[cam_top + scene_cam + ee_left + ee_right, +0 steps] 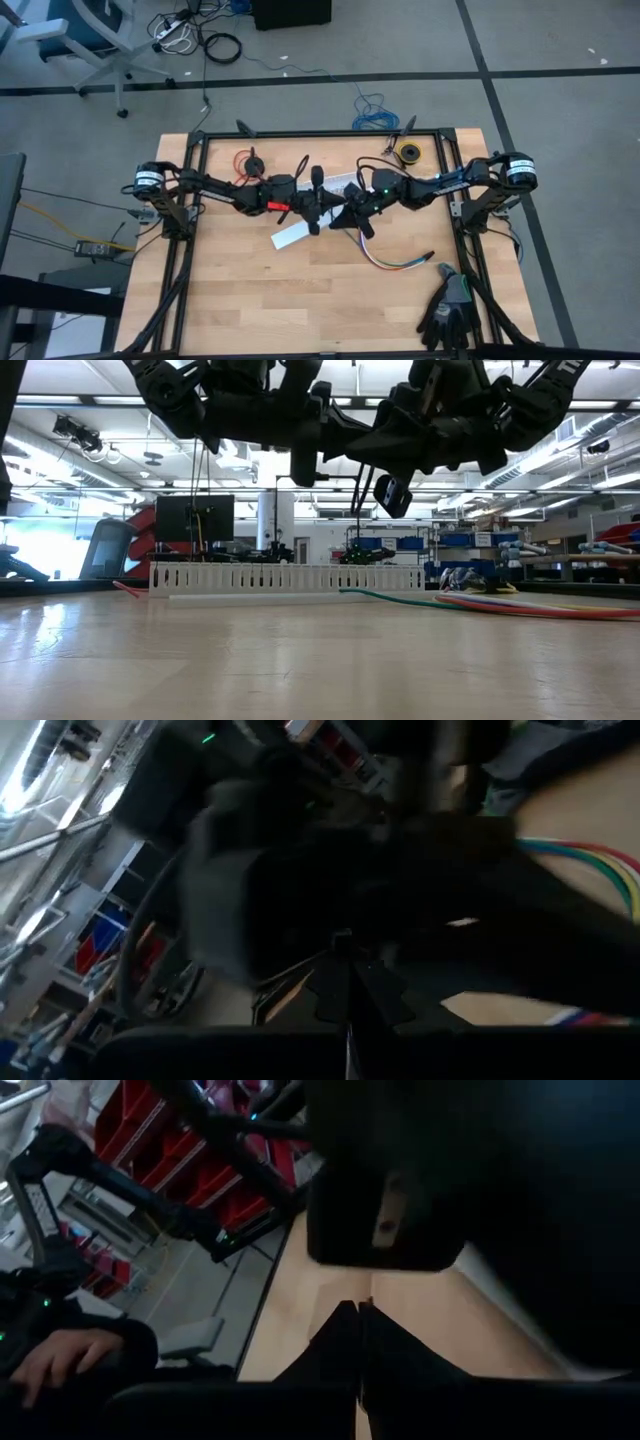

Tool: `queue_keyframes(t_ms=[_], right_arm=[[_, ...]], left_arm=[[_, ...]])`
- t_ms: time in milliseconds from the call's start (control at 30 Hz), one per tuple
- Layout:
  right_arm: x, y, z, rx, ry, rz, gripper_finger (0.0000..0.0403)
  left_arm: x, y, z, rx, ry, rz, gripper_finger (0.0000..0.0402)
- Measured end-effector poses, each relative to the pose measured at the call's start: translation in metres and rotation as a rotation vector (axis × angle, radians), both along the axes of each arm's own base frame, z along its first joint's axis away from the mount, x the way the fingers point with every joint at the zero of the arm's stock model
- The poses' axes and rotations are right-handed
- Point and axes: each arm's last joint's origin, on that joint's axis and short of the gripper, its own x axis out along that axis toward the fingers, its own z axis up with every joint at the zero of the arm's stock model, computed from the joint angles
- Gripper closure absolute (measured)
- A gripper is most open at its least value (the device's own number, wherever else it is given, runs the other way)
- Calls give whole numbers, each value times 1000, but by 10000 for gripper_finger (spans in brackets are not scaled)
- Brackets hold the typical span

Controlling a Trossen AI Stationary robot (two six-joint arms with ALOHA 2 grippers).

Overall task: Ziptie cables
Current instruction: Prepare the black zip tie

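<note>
1. Left gripper [322, 212]: fingers pressed together tip to tip, as the left wrist view shows [347, 982]. A very thin dark sliver runs down from the tips there; cannot tell whether it is the ziptie.
2. Right gripper [358, 218]: fingers also pressed flat against each other [360, 1342], nothing visible between them.
3. Both grippers meet over the middle of the table [240, 290], tips close together, raised well above the wood in the low view.
4. Directly under and just behind them lies the white plastic channel [285, 577], slotted along its wall, with white flat strips [297, 235] angled beside it.
5. The cables [400, 262]: a loose multicoloured bundle lying on the wood toward the right arm's side, curving from below the right gripper out toward a pair of dark gloves [450, 312] at the table's near right corner. Apart from both grippers.
6. Red wire on a black spool [246, 160] sits at the far left; a yellow roll [407, 153] at the far right.
7. A person's hand [62, 1355] shows off-table in the right wrist view.
</note>
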Motion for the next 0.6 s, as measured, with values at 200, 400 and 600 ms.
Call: queue_keyframes(t_ms=[200, 400, 600], right_arm=[[0, 0, 1, 17, 2, 17, 403], [0, 0, 0, 19, 4, 16, 403], [0, 0, 0, 19, 7, 16, 403]], left_arm=[[0, -4, -3, 57, 34, 0, 396], [0, -6, -3, 57, 32, 2, 396], [0, -9, -1, 58, 10, -6, 396]])
